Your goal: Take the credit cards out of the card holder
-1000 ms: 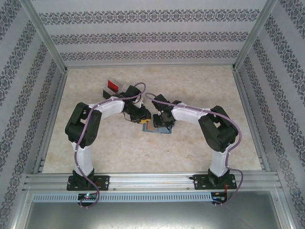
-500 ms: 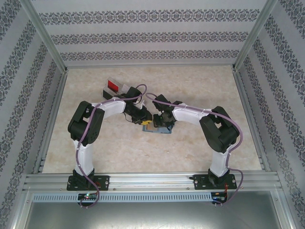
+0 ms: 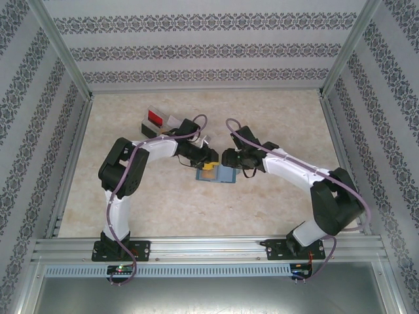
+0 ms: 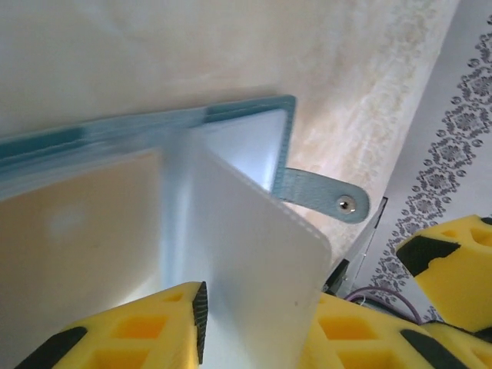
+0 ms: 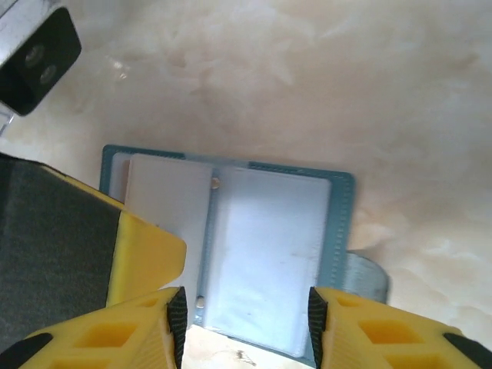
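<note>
Now my right arm has swung out to the right, much farther over than 1 second ago. The right gripper (image 5: 246, 307) has backed off the holder (image 5: 343, 231). It hangs over the holder with its fingers wide apart and nothing in them.

The holder has not moved. It lies open and flat on the desk (image 3: 275, 111), between my 2 arms. Its strap (image 5: 365, 277) sticks out at the side.

My left gripper (image 4: 257, 315) is down low at the holder. A white page (image 4: 254, 254) stands up between its 2 fingers. I cannot tell if the fingers pinch the page or have let it go. I also cannot tell if a card sits inside that page.

An orange card (image 4: 77, 231) is in the other half of the holder, under a clear cover. A red card (image 3: 155, 118) lies in the tray (image 3: 171, 122) at the back left, well apart from the holder.

I think the right arm has made room so the left gripper can do the next pull. The orange card is not out yet.
</note>
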